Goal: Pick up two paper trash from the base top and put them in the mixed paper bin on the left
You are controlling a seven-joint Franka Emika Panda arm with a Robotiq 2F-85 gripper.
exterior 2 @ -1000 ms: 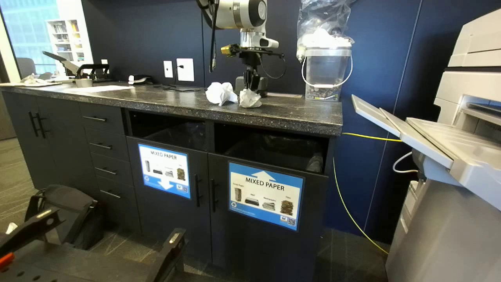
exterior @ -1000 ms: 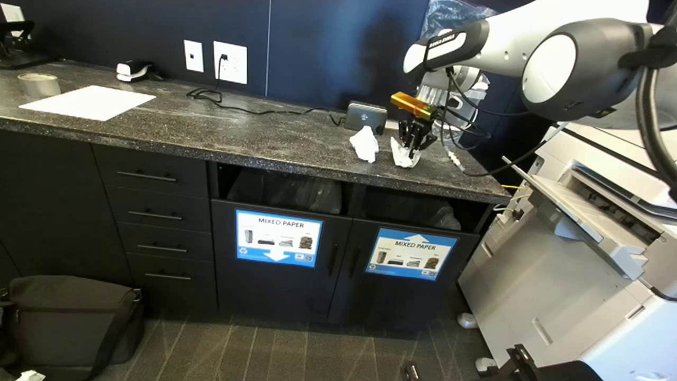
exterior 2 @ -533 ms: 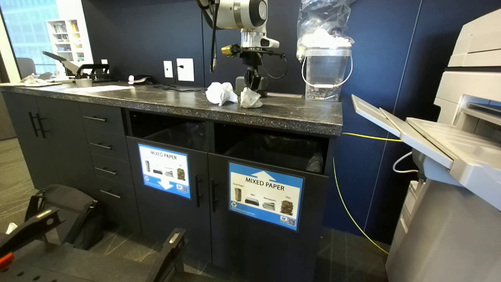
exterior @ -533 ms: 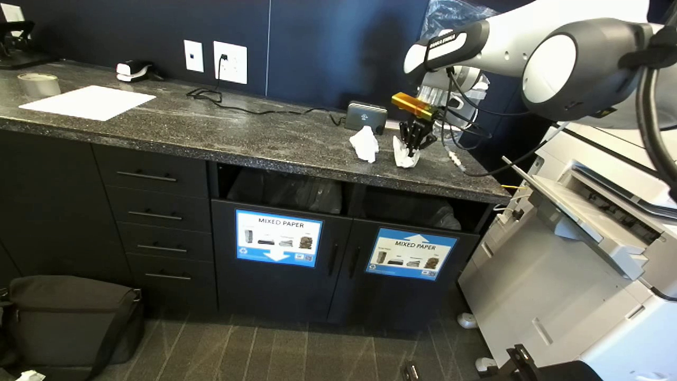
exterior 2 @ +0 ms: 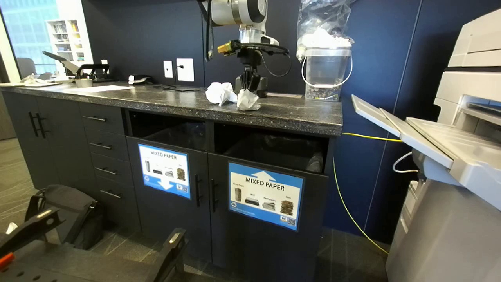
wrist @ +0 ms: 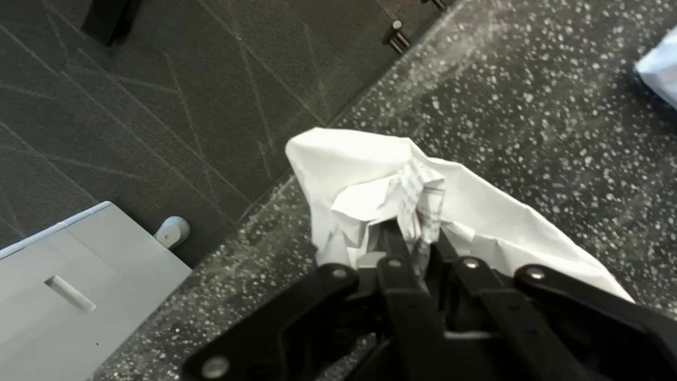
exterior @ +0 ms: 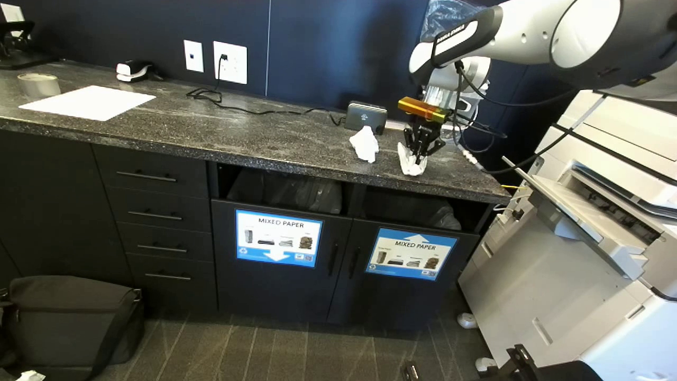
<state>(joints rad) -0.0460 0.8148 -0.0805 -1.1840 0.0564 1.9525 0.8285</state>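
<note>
My claw [wrist: 416, 244] is closed to a narrow pinch, holding the right-hand paper ball [wrist: 359, 152] near the front edge of the worktop [exterior: 254, 129], which is dark, speckled stone; I can't tell whether the ball's underside touches it. I'd lift gently and straight before swinging left and down to the left mixed paper bin [exterior: 323, 194], getting the ball well inside before release. Its paper looks thin, sharply creased, faintly printed in the folds; a jerk might slip it. Further left lies the other ball [exterior: 365, 144], white and crumpled.
</note>
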